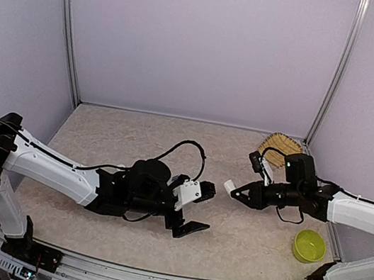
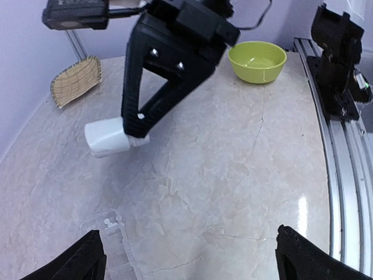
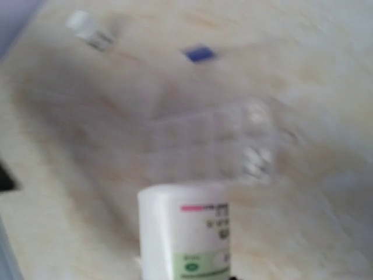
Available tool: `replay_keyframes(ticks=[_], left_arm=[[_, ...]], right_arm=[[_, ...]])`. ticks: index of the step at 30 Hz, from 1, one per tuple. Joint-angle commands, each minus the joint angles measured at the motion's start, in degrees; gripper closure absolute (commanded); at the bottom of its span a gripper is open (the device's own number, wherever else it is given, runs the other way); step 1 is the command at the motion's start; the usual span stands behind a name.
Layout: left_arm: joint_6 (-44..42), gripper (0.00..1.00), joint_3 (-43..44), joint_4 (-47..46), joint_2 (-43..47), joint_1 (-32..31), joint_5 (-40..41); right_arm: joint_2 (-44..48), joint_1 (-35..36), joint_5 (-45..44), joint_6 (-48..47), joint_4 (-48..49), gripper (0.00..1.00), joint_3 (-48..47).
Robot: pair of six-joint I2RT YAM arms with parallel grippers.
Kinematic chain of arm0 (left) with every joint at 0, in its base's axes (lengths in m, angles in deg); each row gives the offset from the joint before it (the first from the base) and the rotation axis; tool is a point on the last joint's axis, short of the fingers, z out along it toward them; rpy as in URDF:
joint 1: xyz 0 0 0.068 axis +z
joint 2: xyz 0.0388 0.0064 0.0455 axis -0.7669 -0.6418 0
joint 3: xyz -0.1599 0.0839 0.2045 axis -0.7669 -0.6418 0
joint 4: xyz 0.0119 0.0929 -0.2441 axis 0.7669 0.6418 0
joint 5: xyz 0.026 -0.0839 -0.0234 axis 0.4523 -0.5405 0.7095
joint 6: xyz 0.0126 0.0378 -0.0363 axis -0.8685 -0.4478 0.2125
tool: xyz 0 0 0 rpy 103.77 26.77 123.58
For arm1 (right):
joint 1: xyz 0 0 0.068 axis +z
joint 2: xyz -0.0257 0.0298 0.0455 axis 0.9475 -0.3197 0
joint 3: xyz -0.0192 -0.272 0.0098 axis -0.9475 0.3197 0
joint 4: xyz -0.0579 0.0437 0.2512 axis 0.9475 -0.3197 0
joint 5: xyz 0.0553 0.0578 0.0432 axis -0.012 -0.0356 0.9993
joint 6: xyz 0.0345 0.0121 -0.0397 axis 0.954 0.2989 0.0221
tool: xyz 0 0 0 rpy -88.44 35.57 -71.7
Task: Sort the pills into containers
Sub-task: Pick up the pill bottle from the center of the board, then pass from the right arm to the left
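Left wrist: pills (image 2: 109,221) are a few white specks in one compartment of the clear pill organizer box (image 2: 119,251); the box lies flat on the tabletop under the left claw (image 1: 194,210), about mid-table going by where that claw hangs in the top view. The other compartments look empty as far as I can make out; lid position unclear.

Left claw: jaws spread wide, nothing between them; hangs over the box. Right claw (image 2: 137,125): clamped on a white pill bottle (image 2: 106,137), held sideways above the tabletop, just beyond the box toward the right edge; can't tell whether it's capped.

Progress (my read): early; one small batch is in, most compartments are unfilled, bottle in hand suggests more to dispense; the bulk of the sorting is left.

View differences:
- top external: both arms meeting mid-table, straw basket (image 1: 278,146) at the far right corner, lime-green bowl (image 1: 309,245) by the right edge toward the near side; clear box basically invisible here
- left wrist: best look at the pills and the grip on the bottle
- right wrist: motion-blurred; bottle label, the box's grid with pills at one end; also a blue piece (image 3: 199,53) and a small pale item (image 3: 87,26) past the box, neither identifiable, seen in no other view
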Motion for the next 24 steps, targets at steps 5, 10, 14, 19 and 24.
replay_keyframes(ticks=[5,10,14,19,24], left_arm=[[-18.78,0.03,-4.17,-6.15,3.24,-1.64,5.42],[-27.1,0.05,-3.52,-7.92,1.6,-4.89,14.38],[-33.19,0.08,-3.33,-10.78,-0.21,-6.99,18.83],[-38.55,0.13,-2.02,-10.56,-1.93,-8.14,21.83],[-40.65,0.2,-0.38,-8.44,-3.25,-8.38,22.06]], right_arm=[[3.05,2.26,8.35,-4.88,-10.82,0.82,-5.4],[1.1,4.41,9.54,-4.64,-11.38,0.82,-6.51],[-1.39,7.55,10.49,-4.47,-10.94,0.81,-7.96],[-3.24,9.63,10.97,-4.35,-11.16,0.81,-9.32],[-3.49,10.36,11.53,-4.46,-11.36,0.81,-9.79]])
